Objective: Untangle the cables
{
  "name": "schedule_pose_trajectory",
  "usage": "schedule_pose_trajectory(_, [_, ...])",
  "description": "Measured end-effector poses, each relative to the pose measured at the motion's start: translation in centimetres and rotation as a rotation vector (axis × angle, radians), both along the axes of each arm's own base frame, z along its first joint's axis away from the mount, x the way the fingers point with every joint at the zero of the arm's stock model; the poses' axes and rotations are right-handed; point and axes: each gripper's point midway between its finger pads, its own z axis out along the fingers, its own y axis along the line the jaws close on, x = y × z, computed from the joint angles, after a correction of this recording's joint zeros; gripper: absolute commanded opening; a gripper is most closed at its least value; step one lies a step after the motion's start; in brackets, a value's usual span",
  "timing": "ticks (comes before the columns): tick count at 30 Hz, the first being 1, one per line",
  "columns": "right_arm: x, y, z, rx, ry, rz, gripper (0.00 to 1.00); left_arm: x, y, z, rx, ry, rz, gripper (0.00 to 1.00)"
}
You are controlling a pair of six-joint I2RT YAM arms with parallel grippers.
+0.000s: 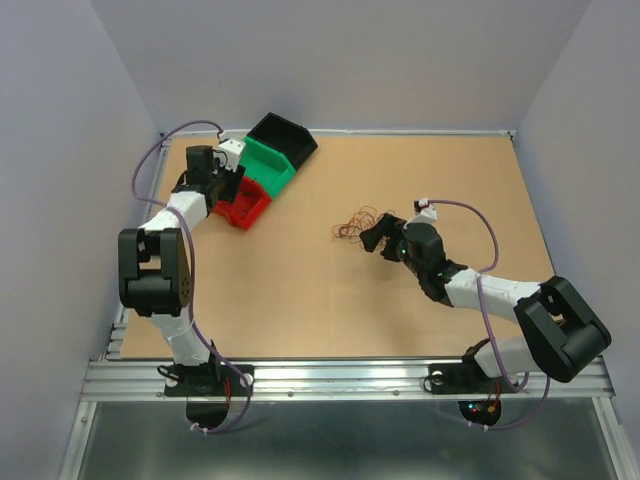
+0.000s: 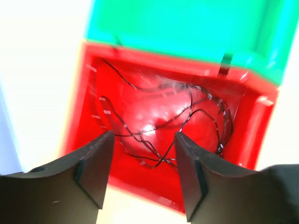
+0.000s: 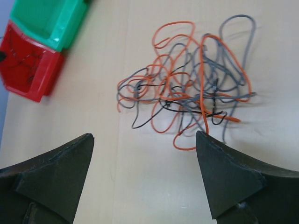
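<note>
The cables [image 3: 187, 93], a loose tangle of hair-thin curly wires in orange, grey and black, lie on the tan wooden bench [image 1: 300, 300]. They are well apart from the small red plastic bin [image 1: 243, 207], to its right in the overhead view. Several more dark thin wires lie curled on the floor of that red bin, separate from the heap. A green plastic bin [image 1: 268, 165] touches the red bin on its far side, and a black plastic bin [image 1: 283, 135] sits beyond the green one.

The left end effector [image 2: 142, 140] hangs directly over the red bin with its fingers spread and nothing between them; the dark wires lie below it. The right end effector [image 3: 144, 135] is well away from the red bin, just short of the tangle, with its fingers spread wide and empty.

These wires look nearly weightless, limp yet springy. Pulling one strand will probably drag the whole heap, since the loops hook into each other. The smooth insulation may slide out of a loose pinch, and a strand lying flat is hard to get under. The best hold is probably a free end or a raised outer loop at the heap's edge, such as the orange ones.

No brand, label or writing is readable. The wires in the red bin carry a few pale bands, too blurred to read.
</note>
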Motion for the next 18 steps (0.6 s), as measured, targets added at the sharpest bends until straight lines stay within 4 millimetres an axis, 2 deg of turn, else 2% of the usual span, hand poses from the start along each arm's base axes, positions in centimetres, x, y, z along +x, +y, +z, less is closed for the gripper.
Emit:
schedule_pose_trajectory(1, [0.1,-0.5,-0.3,-0.006,0.01,-0.031,0.94,0.0,-0.1,1.3,-0.004,-0.035,-0.005,0.78])
schedule_pose_trajectory(2, [0.3,-1.4,-0.8,-0.021,0.028,-0.087,0.94,-0.1,-0.3,2.8,-0.015,-0.075,-0.01,0.86])
schedule_pose_trajectory(7, [0.6,-3.9,-2.3,-0.07,0.071,-0.224,0.88,-2.4,-1.2,10.4,-0.063,-0.296,-0.041,0.99])
schedule_pose_trajectory(10, [0.7,-4.8,-3.0,-0.091,0.085,-0.28,0.85,-5.0,-1.4,14.0,-0.102,-0.45,-0.031,0.99])
schedule_pose_trajectory(11, [0.8,-5.0,-3.2,-0.095,0.089,-0.292,0.85,-5.7,-1.4,14.5,-0.112,-0.478,-0.027,0.99])
schedule_pose_trajectory(13, [1.1,-5.1,-3.8,-0.114,0.106,-0.306,0.84,-8.3,-1.9,16.0,-0.168,-0.575,-0.031,0.99])
schedule_pose_trajectory(15, [1.5,-4.7,-4.6,-0.129,0.126,-0.299,0.83,-9.8,-2.7,17.1,-0.203,-0.631,-0.068,0.99])
schedule_pose_trajectory(18, [2.5,-3.2,-5.9,-0.146,0.163,-0.258,0.78,-11.3,-6.2,17.6,-0.245,-0.669,-0.229,0.99])
